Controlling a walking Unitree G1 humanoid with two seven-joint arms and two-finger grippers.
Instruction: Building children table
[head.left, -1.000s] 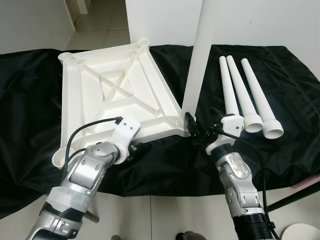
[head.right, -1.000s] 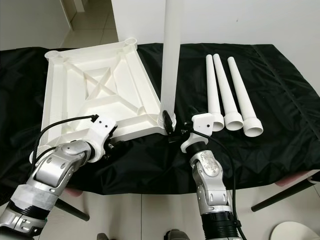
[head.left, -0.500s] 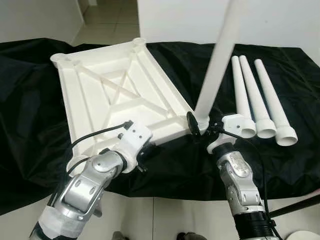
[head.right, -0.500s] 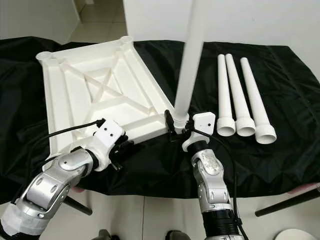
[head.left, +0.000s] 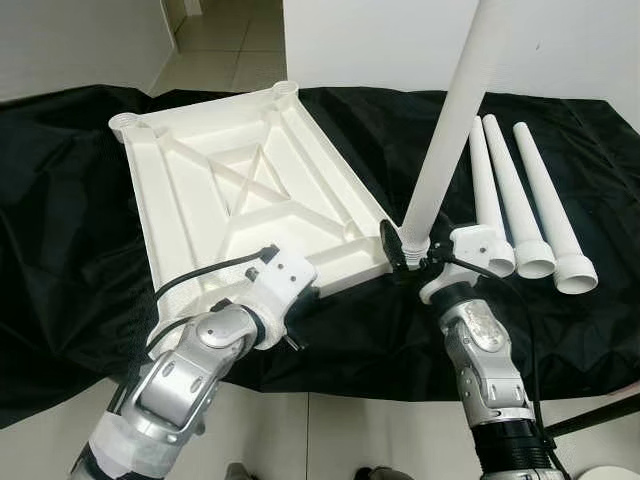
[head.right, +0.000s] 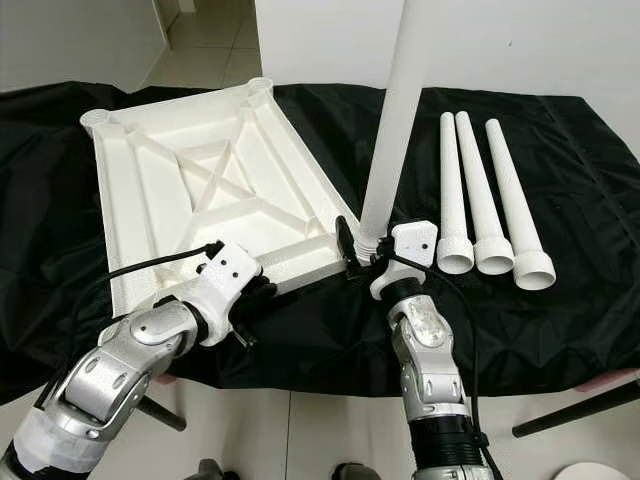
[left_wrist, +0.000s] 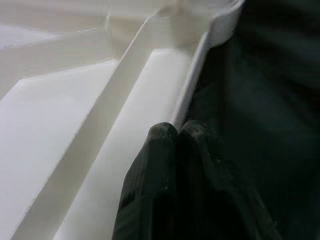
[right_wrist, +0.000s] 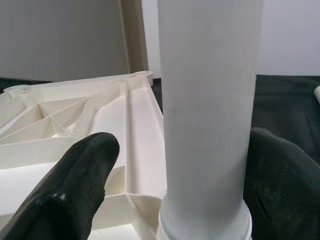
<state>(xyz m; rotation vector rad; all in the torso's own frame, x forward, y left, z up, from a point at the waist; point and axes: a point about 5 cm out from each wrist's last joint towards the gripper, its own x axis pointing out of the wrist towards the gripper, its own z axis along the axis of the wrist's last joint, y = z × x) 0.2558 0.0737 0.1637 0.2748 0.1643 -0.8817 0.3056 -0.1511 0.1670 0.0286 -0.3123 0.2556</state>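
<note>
A smooth white tapered plastic leg (head.left: 450, 130) stands near-upright between the right gripper (head.left: 412, 262)'s open jaws, socketed in the ribbed white plastic tabletop (head.left: 230, 190), whose rim the left gripper (left_wrist: 172, 145)'s closed jaws pinch.

Tabletop (head.left: 230, 190): plain white, ribbed underside with a cross pattern. Standing leg (head.left: 450, 130) and three loose legs (head.left: 520, 190): same white. Cloth (head.left: 60, 230) beneath: solid black. Arms silver; fingers (right_wrist: 75, 195) black. Floor tiles (head.left: 215, 40) pale beige, wall (head.left: 60, 40) white.
</note>
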